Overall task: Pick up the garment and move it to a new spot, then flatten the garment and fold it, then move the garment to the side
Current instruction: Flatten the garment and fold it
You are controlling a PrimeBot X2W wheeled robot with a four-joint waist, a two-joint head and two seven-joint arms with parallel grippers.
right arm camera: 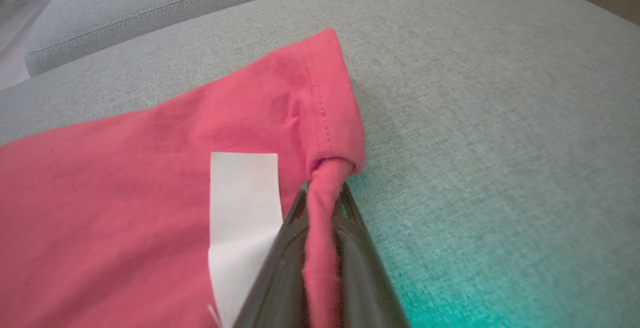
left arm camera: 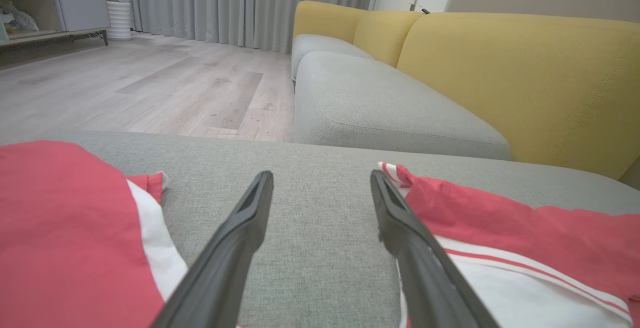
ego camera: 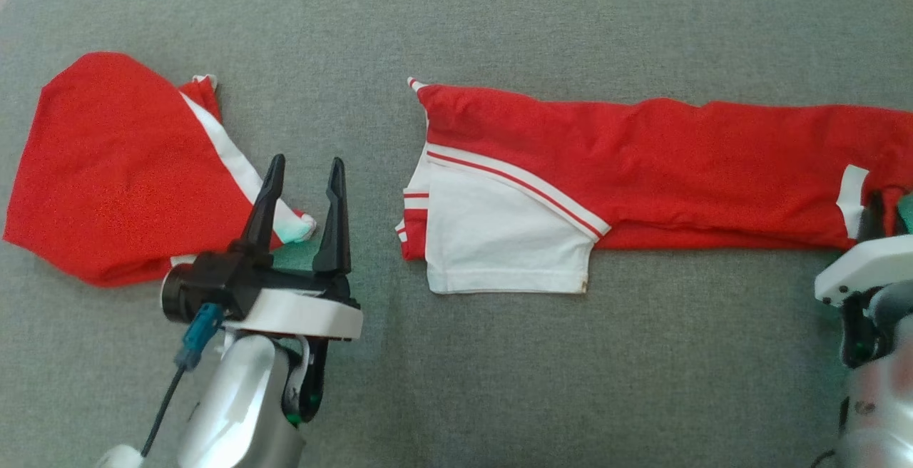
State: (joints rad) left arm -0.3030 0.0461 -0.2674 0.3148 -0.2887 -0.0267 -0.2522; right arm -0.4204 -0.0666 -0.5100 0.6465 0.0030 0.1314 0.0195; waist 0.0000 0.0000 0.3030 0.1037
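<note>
The garment (ego camera: pixel 642 147) is red with a white panel and stripes, and it lies as a long folded strip across the grey cushion from the middle to the right edge of the head view. My right gripper (ego camera: pixel 877 204) is at its right end, and in the right wrist view (right arm camera: pixel 325 188) the jaws are shut on a bunched fold of the red hem (right arm camera: pixel 330 168). Beside the hem lies a white label strip (right arm camera: pixel 245 188). My left gripper (ego camera: pixel 307 160) is open just left of the garment's white end (left arm camera: pixel 525 238), over the corner of another garment, touching nothing (left arm camera: pixel 321 174).
A second red and white garment (ego camera: pixel 121 161) lies bunched at the left, close to my left fingers. Everything rests on a wide grey sofa cushion (ego camera: pixel 499 18). Beyond it are yellow backrests (left arm camera: pixel 500 68) and wooden floor (left arm camera: pixel 150 83).
</note>
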